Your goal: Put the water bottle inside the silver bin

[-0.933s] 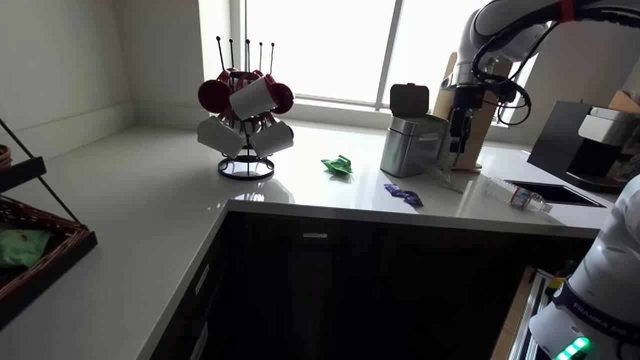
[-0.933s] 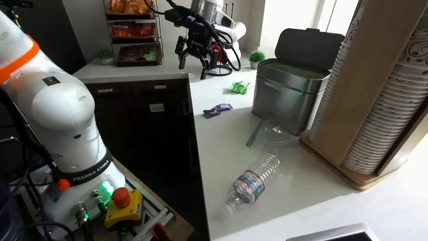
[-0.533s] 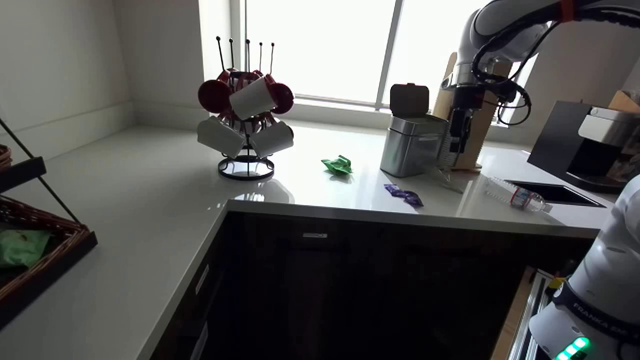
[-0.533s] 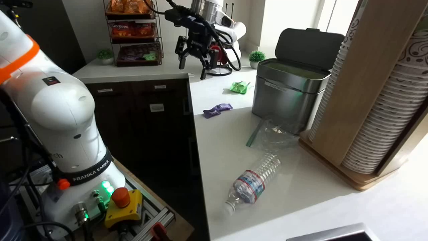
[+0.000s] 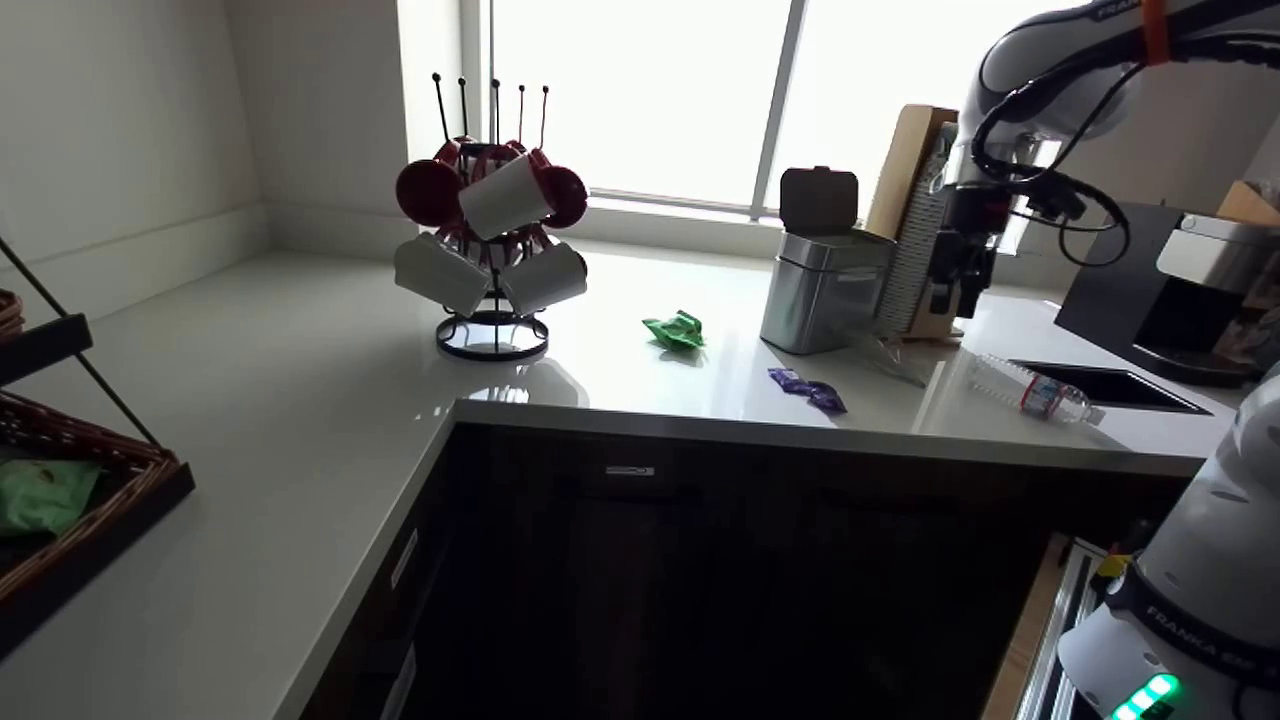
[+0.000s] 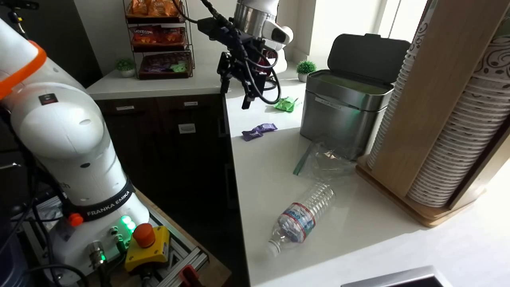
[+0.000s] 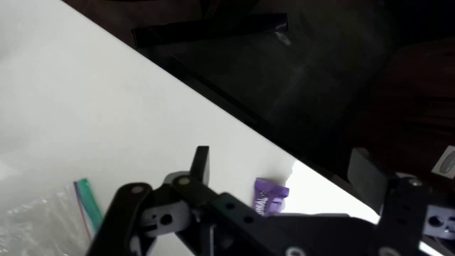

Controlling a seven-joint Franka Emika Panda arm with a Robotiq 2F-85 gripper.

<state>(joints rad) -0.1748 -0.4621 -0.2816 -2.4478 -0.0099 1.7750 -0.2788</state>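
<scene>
The clear water bottle [image 6: 298,221] with a red-and-blue label lies on its side on the counter near the front edge; it also shows in an exterior view [image 5: 1042,394]. It is out of the wrist view. The silver bin [image 6: 338,119] stands behind it with its dark lid raised; it also shows in an exterior view [image 5: 822,290]. My gripper [image 6: 236,97] is in the air above the counter edge, apart from bottle and bin; it also shows in an exterior view [image 5: 954,300]. In the wrist view its fingers [image 7: 280,158] are spread wide with nothing between them.
A clear plastic bag [image 6: 324,161] lies between bottle and bin. Purple wrappers [image 6: 259,131] and a green wrapper [image 6: 285,104] lie on the counter. A tall wooden cup holder [image 6: 438,107] stands beside the bin. A mug rack [image 5: 495,335] stands farther along.
My gripper has moved sideways toward the bottle's end of the counter, slightly lower, and has turned somewhat. It stays open. The bottle and bin have not moved.
</scene>
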